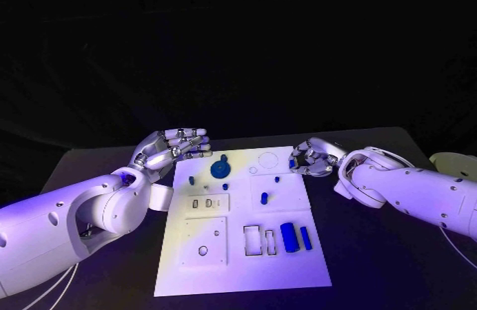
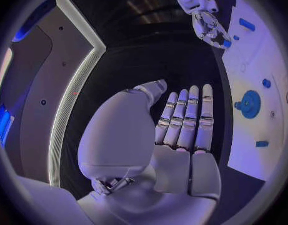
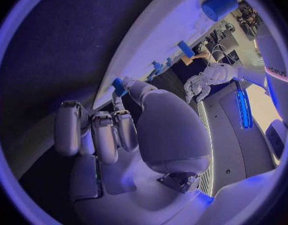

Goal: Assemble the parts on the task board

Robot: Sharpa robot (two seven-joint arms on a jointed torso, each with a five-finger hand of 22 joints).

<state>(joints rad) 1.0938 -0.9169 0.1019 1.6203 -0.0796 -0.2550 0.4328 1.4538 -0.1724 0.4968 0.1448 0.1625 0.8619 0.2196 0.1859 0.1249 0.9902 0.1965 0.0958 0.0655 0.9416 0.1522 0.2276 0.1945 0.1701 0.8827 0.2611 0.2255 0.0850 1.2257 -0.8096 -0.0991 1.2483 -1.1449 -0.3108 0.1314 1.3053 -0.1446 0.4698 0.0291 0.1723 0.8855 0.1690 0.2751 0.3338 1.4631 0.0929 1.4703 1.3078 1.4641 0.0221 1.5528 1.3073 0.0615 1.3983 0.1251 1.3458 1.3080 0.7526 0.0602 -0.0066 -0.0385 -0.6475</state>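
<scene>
You have the black table point(image 1: 378, 255) under everything, and the white task board point(image 1: 243, 269) lies on it between your two hands. Your left arm point(image 1: 60, 220) and right arm point(image 1: 427, 193) flank the board's long sides.

Your left hand point(image 1: 174, 148) sits just off the board's far corner on its own side. In the left wrist view its fingers point(image 2: 191, 117) are straight, side by side, palm bare — it holds nothing. The blue gear-shaped part point(image 1: 220, 168) stands on the board just beside those fingertips, toward your right hand; the left wrist view shows it point(image 2: 249, 104) beyond the fingers, not touched.

Your right hand point(image 1: 313, 158) hovers at the board's opposite far corner with its fingers curled inward. A small blue part point(image 3: 119, 86) sits right at its fingertips in the right wrist view, but you cannot tell whether it is pinched or merely lying on the board there.

Nearer the robot than your right hand, two blue bars lie side by side — a thicker one point(image 1: 289, 237) and a thin one point(image 1: 306, 238) — next to two slot outlines point(image 1: 260, 241). A short blue peg point(image 1: 263, 198) stands on the board between those bars and your right hand.
</scene>
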